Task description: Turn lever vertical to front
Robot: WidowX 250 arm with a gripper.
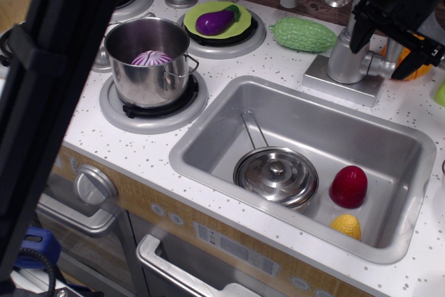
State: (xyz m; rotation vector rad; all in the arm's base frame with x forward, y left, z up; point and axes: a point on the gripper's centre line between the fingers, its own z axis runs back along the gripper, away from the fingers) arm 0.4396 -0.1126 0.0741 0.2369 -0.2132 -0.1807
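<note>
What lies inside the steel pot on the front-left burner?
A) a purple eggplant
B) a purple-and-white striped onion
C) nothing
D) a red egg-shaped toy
B: the pot holds a purple-and-white striped onion; the eggplant lies on the green plate behind, and the red egg-shaped toy sits in the sink.

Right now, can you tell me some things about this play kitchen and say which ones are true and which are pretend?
1. The purple eggplant lies on a green plate. True.
2. The steel pot on the burner is empty. False: a purple-and-white thing lies inside.
3. The red thing sits in the sink. True.
4. The gripper holds the bumpy green gourd. False: it hangs open by the tap base, and the gourd lies alone on the counter.
</note>
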